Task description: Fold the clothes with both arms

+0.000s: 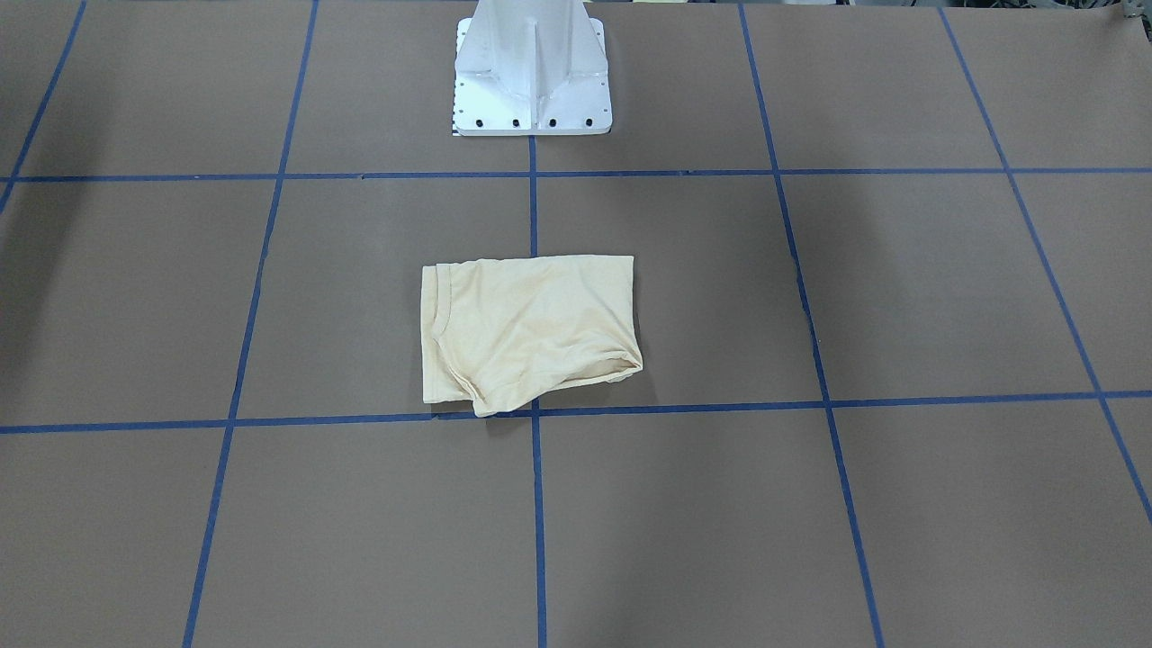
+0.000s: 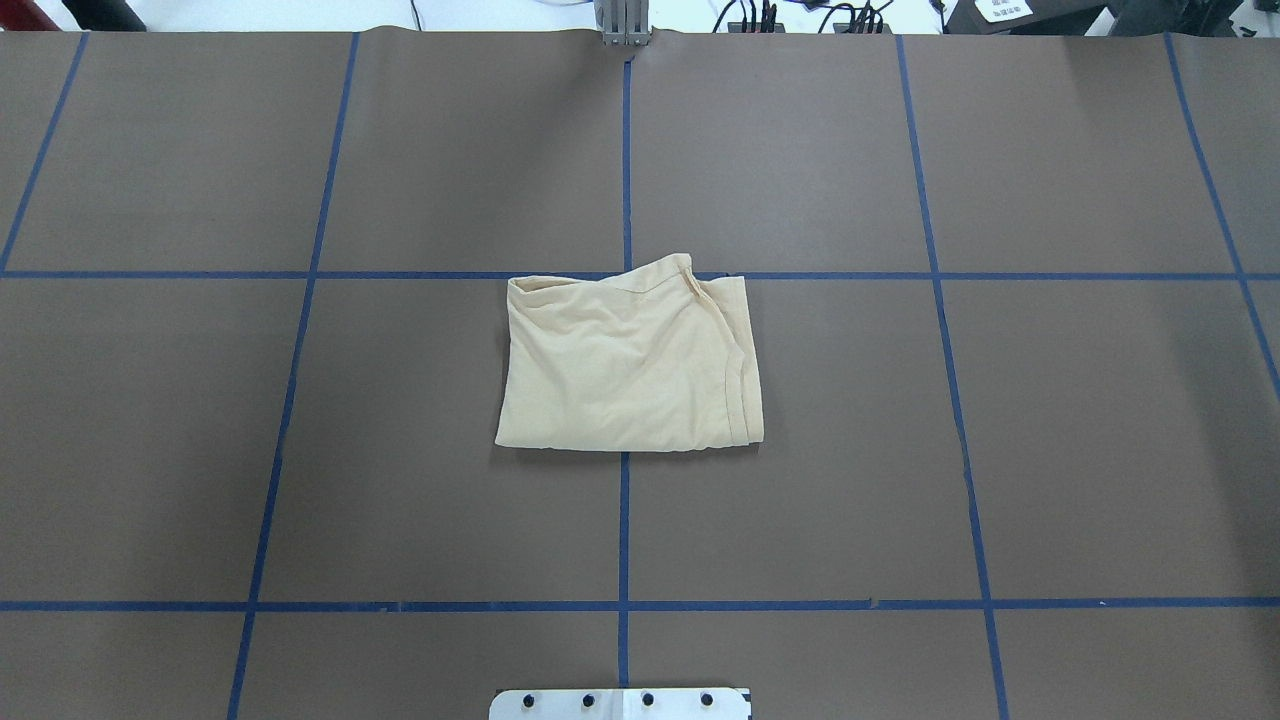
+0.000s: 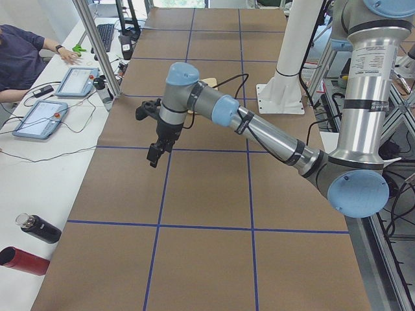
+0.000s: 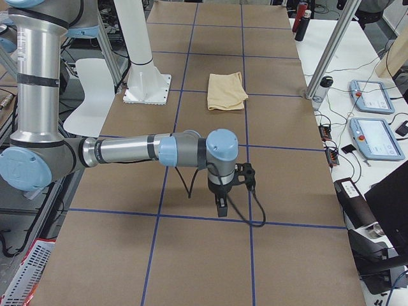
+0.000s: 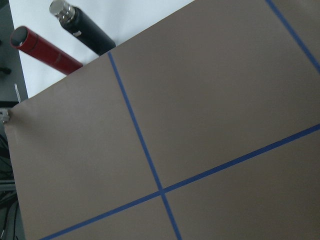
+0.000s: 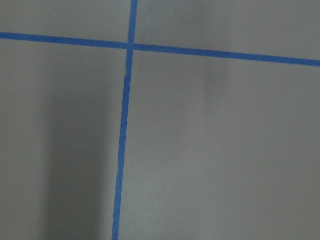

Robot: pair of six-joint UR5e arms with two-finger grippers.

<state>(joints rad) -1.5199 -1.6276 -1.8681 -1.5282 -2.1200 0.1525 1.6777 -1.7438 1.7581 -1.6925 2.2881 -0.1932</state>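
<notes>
The pale cream-yellow T-shirt (image 1: 531, 328) lies folded into a small rectangle at the table's middle, print hidden; it also shows in the overhead view (image 2: 625, 360) and the exterior right view (image 4: 226, 90). The left arm's gripper (image 3: 154, 155) hangs over bare table far to the shirt's left side, seen only in the exterior left view. The right arm's gripper (image 4: 221, 209) hangs over bare table far from the shirt, seen only in the exterior right view. I cannot tell whether either is open or shut. Both wrist views show brown table and blue tape lines, the left one also the black and red bottles.
The white pedestal (image 1: 531, 81) stands at the robot's edge. A black bottle (image 5: 82, 22) and a red bottle (image 5: 45, 49) lie off the table's left end. An operator (image 3: 19, 55), tablets and an aluminium post (image 3: 97, 52) are along the far side.
</notes>
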